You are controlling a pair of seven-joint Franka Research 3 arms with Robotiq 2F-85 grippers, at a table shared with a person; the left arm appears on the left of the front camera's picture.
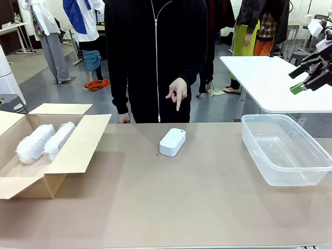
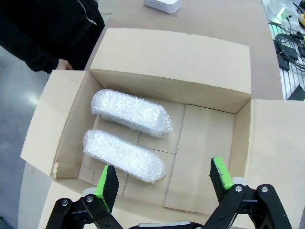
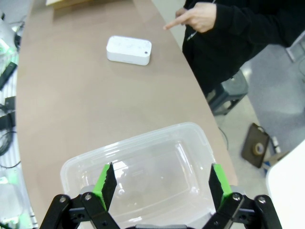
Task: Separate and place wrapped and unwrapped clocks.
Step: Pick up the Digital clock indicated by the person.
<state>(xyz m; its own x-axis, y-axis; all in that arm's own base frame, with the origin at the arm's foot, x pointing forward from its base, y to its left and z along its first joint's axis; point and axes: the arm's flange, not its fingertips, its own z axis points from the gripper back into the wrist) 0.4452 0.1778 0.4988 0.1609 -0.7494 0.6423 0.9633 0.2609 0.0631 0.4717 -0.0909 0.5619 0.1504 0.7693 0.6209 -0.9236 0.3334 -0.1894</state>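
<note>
Two bubble-wrapped clocks (image 1: 33,143) (image 1: 59,139) lie side by side inside the open cardboard box (image 1: 78,150) at the table's left. The left wrist view looks down on both bundles (image 2: 131,113) (image 2: 125,155), with my left gripper (image 2: 164,181) open above the box (image 2: 209,76), holding nothing. The bare white clock (image 1: 172,141) (image 3: 128,50) lies flat at the table's middle near the far edge. A person's hand (image 1: 178,92) (image 3: 196,17) points down at it. My right gripper (image 1: 310,74) (image 3: 162,182) hangs open and high at the right, above the clear tub.
A clear plastic tub (image 1: 254,124) (image 3: 157,133) stands at the table's right. The person in a black zip jacket (image 1: 155,52) stands at the far edge. A white table (image 1: 270,78) lies behind the right side.
</note>
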